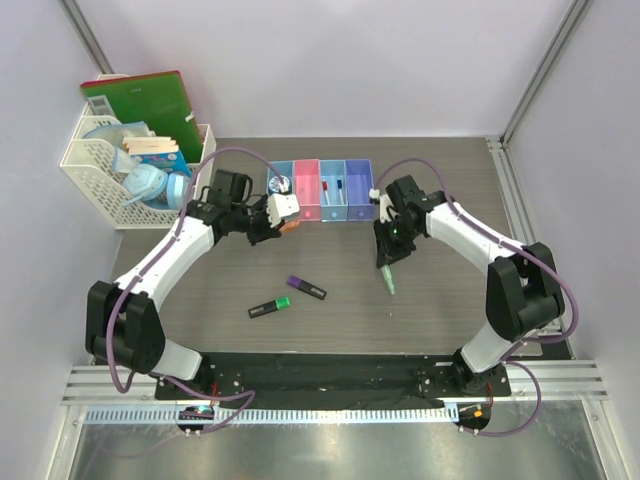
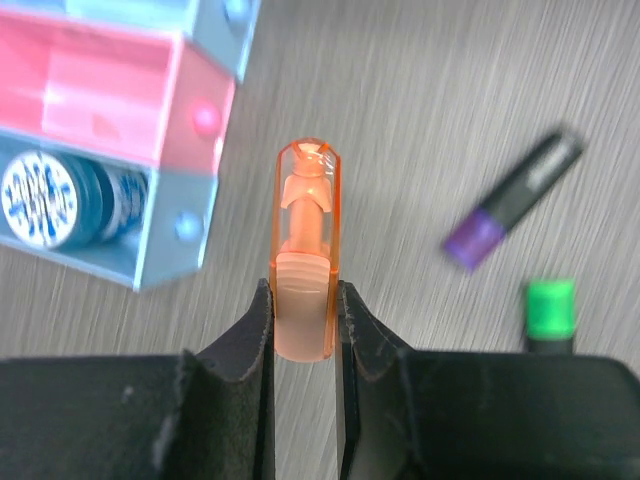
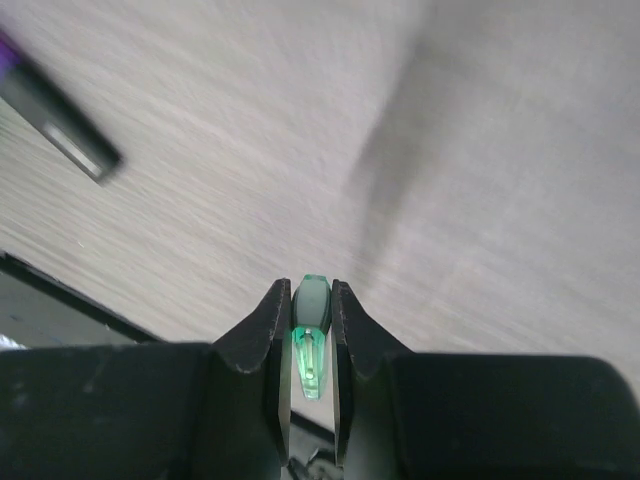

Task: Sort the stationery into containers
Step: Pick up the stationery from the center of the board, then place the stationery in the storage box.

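My left gripper [image 1: 281, 216] [image 2: 303, 300] is shut on the orange highlighter [image 2: 305, 230], held above the table just in front of the blue bin [image 1: 272, 196] [image 2: 170, 240] and pink bin [image 1: 307, 190] [image 2: 110, 90]. The blue tape roll [image 1: 279, 183] [image 2: 45, 195] lies in the blue bin. The red- and blue-capped markers [image 1: 332, 189] lie in the light blue bin [image 1: 333, 207]. The purple bin [image 1: 359, 188] stands at the row's right end. My right gripper [image 1: 388, 256] [image 3: 311, 297] is shut on the pale green pen [image 1: 388, 281] [image 3: 311, 335], hanging point-down over the table.
The purple-black highlighter [image 1: 307, 288] [image 2: 512, 198] [image 3: 62, 132] and the green-black highlighter [image 1: 270, 307] [image 2: 550, 312] lie on the table in the middle. A white lattice basket [image 1: 85, 165] with papers and masks stands at the far left.
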